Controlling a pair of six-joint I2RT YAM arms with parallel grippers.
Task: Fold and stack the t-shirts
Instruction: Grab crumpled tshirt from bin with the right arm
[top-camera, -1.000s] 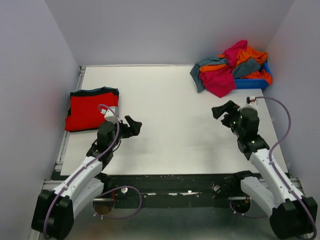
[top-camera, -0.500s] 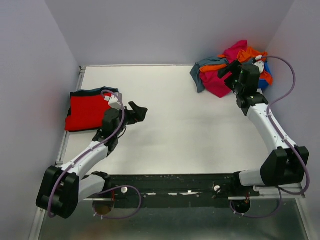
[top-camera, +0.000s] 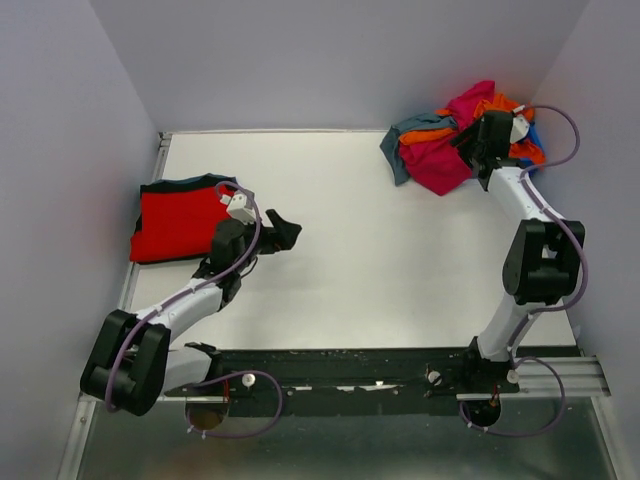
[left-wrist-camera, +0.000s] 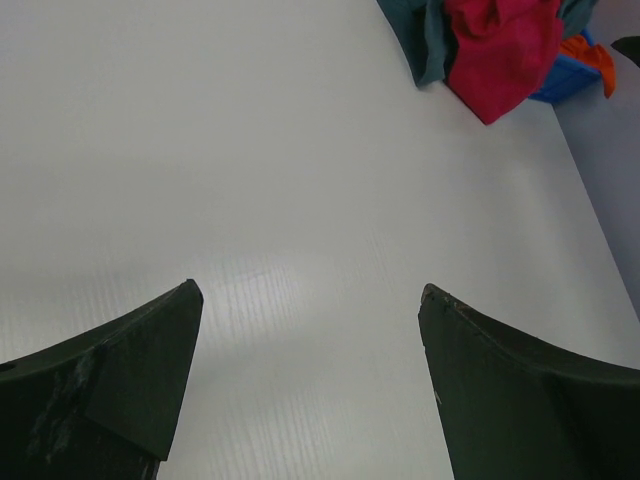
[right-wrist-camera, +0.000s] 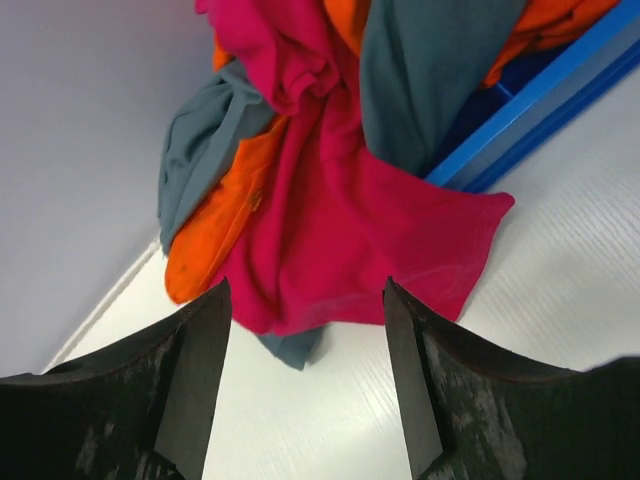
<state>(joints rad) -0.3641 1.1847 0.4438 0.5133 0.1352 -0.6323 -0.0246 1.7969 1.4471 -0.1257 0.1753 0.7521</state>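
Observation:
A folded bright red t-shirt (top-camera: 178, 220) lies flat at the table's left edge. A heap of t-shirts, magenta-pink (top-camera: 440, 160), orange (top-camera: 505, 108) and grey-teal (top-camera: 405, 128), spills from a blue tray (top-camera: 497, 166) at the back right. In the right wrist view the magenta shirt (right-wrist-camera: 340, 220) hangs over the tray's rim (right-wrist-camera: 520, 130). My right gripper (top-camera: 470, 140) is open, over the heap's near edge, and shows just short of the cloth in its own view (right-wrist-camera: 305, 300). My left gripper (top-camera: 285, 232) is open and empty over bare table, right of the red shirt.
Grey walls close in the white table (top-camera: 340, 220) on the left, back and right. A metal rail (top-camera: 135, 270) runs along the left edge. The left wrist view shows bare table (left-wrist-camera: 300, 200) with the heap far off at top right.
My right arm has swung from mid-table far out to the heap at the back right. My left gripper has crept a little right and forward, still open.

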